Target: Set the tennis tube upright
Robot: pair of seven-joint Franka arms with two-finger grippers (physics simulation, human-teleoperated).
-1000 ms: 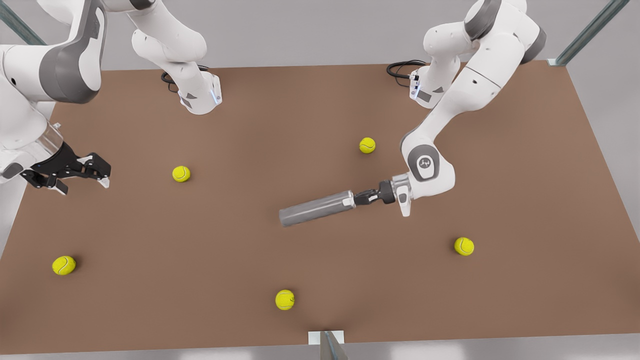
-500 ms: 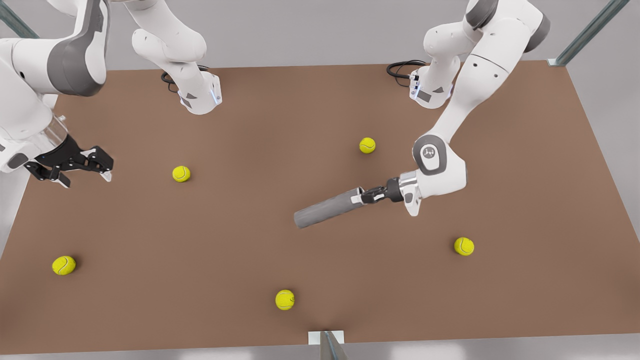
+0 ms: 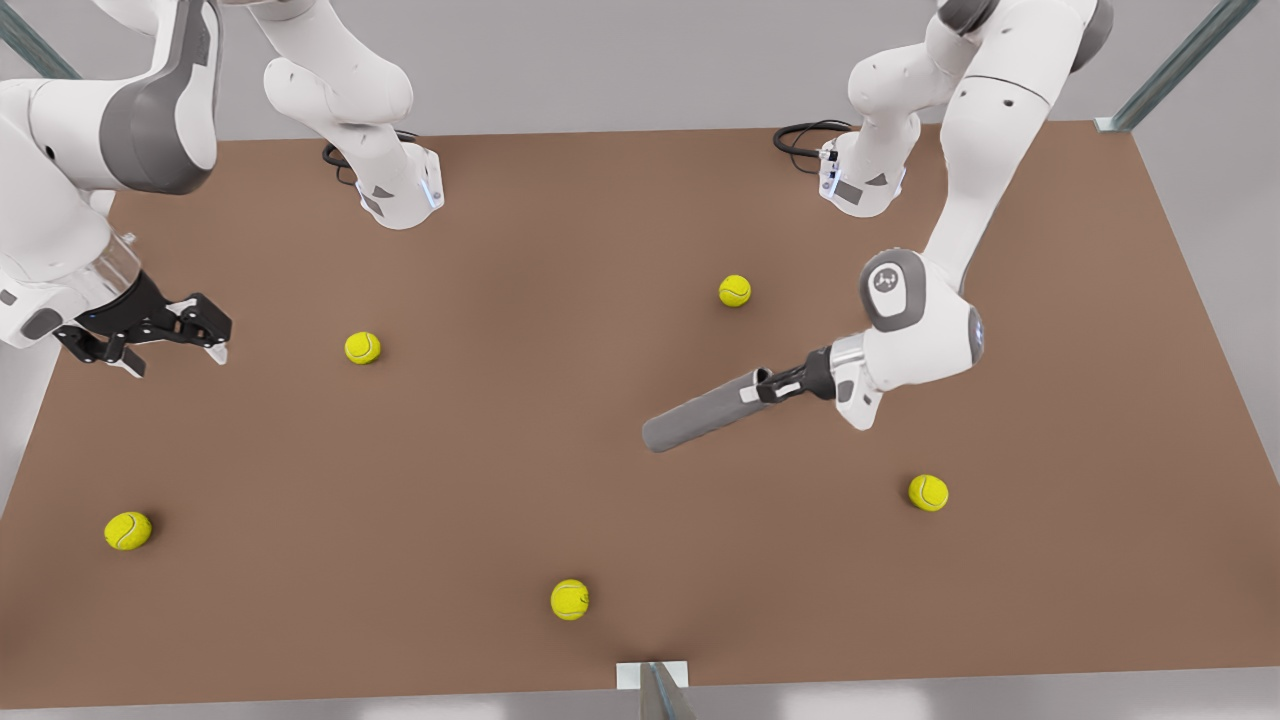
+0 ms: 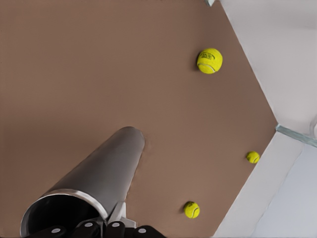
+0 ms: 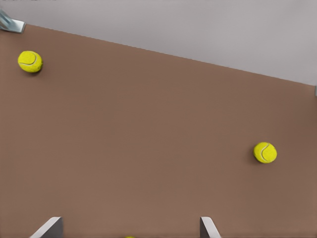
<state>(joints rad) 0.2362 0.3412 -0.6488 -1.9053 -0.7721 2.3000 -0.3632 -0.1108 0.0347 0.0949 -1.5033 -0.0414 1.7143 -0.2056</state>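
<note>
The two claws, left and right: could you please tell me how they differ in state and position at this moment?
The left claw is shut on the tennis tube at its rimmed end; the right claw is open and holds nothing. The left claw works near the table's middle, holding the tube tilted; the right claw waits over the edge at the front view's left. Both are dark two-finger claws on white arms.

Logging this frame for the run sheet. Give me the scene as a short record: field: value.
tube: tennis tube, tilted, rim end gripped
left gripper: shut on the tube's rim end, at the front view's right
right gripper: open, waits over the table's edge at the front view's left, nothing held
balls: five on the table, all apart from the tube
nearest ball
task state: tube not yet upright
</note>
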